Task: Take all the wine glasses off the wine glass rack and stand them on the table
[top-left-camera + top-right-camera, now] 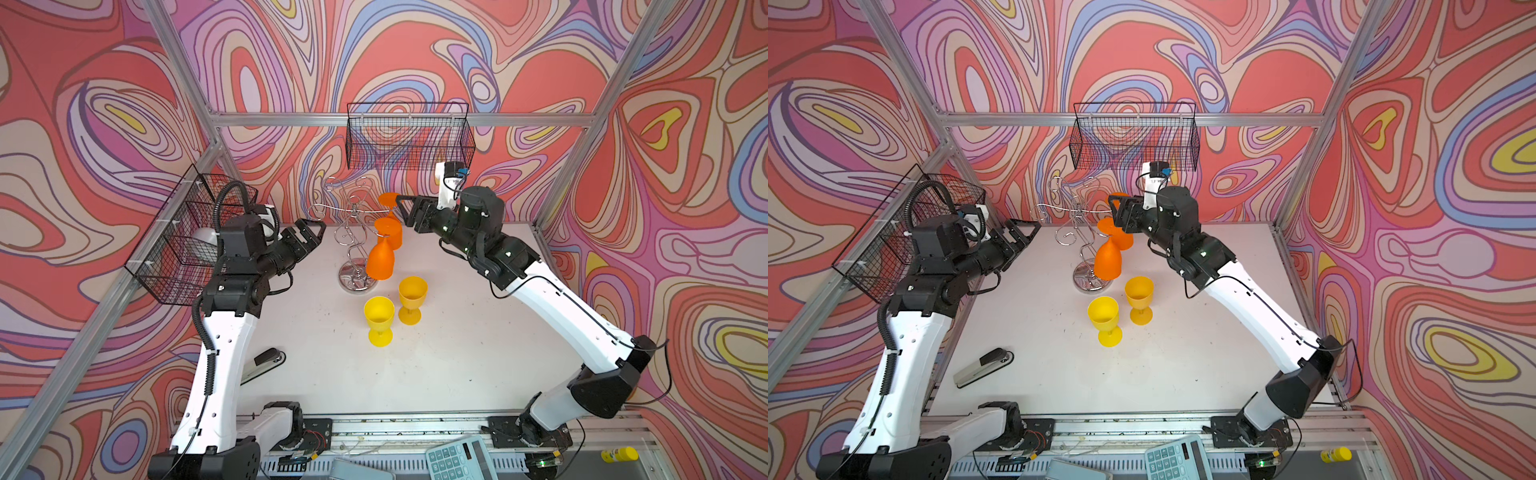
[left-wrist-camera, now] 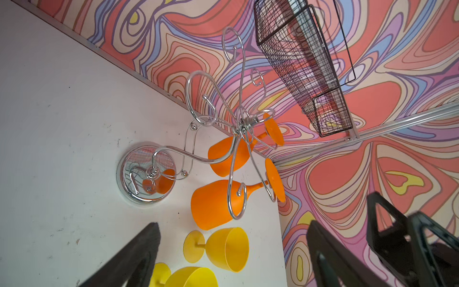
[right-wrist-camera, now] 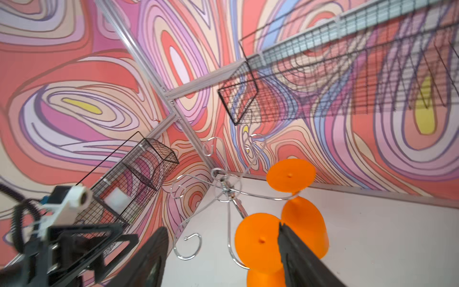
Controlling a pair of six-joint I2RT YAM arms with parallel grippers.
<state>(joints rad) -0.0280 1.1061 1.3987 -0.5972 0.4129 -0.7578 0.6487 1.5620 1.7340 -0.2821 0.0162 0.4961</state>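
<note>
At rack (image 1: 353,277) — R gripper (image 1: 404,211) jaws apart nr orange glass (image 3: 258,238); L gripper (image 1: 315,233) too.

Plenty of open bench (image 1: 457,332) left and right of the wine glass rack (image 1: 353,279), though two yellow glasses (image 1: 379,316) crowd its near side and a black wire basket (image 1: 409,137) hangs overhead behind.
</note>
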